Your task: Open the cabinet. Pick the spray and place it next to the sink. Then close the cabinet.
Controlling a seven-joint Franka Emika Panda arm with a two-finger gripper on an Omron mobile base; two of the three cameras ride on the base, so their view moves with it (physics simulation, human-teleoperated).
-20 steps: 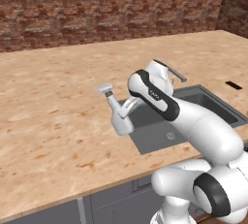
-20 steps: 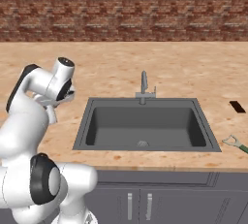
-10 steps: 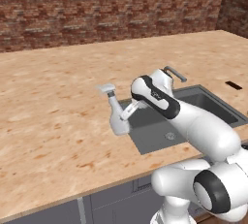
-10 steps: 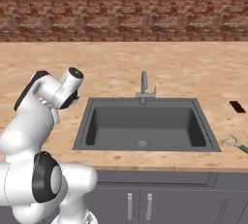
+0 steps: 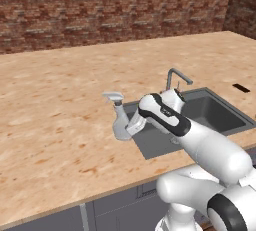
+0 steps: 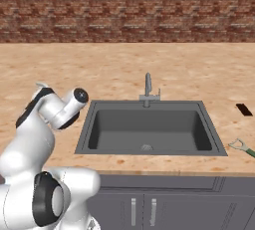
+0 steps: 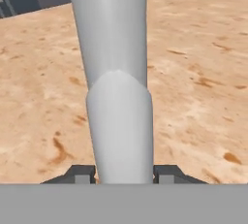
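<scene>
One pincer [image 7: 123, 174] clamped on the spray [image 5: 120, 120], bottle upright at mid-frame in the left base view, over the bench [image 5: 55, 125], just left of the sink [image 5: 210, 112], faucet [image 5: 176, 77] behind.

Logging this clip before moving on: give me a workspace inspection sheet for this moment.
Surface: speckled tan stone counter.
Job's things: pale whitish-grey spray bottle upright, at the counter just left of the dark grey recessed sink; grey cabinet below the counter.
Clutter: small black slot-like object and green-handled tool right of sink.
Claw: shut on the spray bottle.
Cables: nothing seen.
Surroundings: red-brown brick wall, grey cupboard fronts below.
</scene>
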